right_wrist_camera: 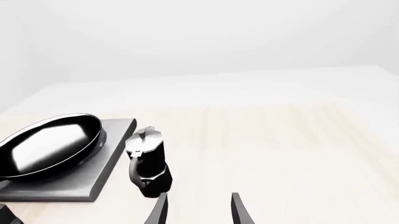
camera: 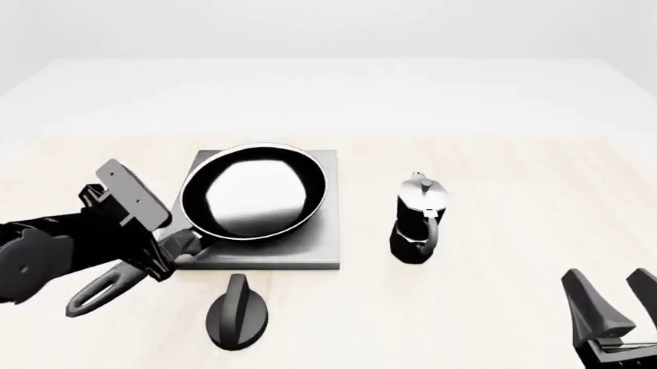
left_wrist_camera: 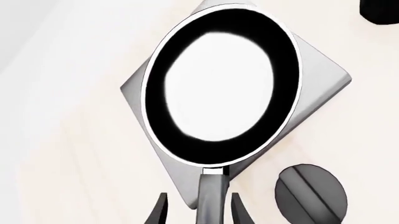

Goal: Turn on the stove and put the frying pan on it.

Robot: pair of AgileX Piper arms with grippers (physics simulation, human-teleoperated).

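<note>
A: Where was the pan [camera: 255,194]?

B: On the stove [camera: 320,247], left of centre in the front view. Its round body covered the burner, glossy inside showing a big white reflection. The handle [camera: 111,283] ran down toward the lower left, off the slab's near-left corner.

A: And the knob [camera: 238,312]?

B: It lay on the surface [camera: 493,192] just below the stove's near edge, separate from the slab, its ridge pointing roughly up the frame. In the left wrist view it sat at the lower right, beside the handle.

A: What about the left hand [left_wrist_camera: 199,213]?

B: In its wrist view the two fingers [left_wrist_camera: 160,212] stood either side of the handle, with a narrow gap showing on each side, so it looked spread apart rather than clamped. In the front view the arm covered that part of the handle.

A: The right hand [camera: 610,298]?

B: Lower right corner of the front view, well apart from everything, fingers parted and holding nothing.

A: Anything else?

B: A moka pot [camera: 419,221] stood upright right of the stove, near it but not touching. The right wrist view showed it beside the slab's edge, with the pan at the left.
</note>
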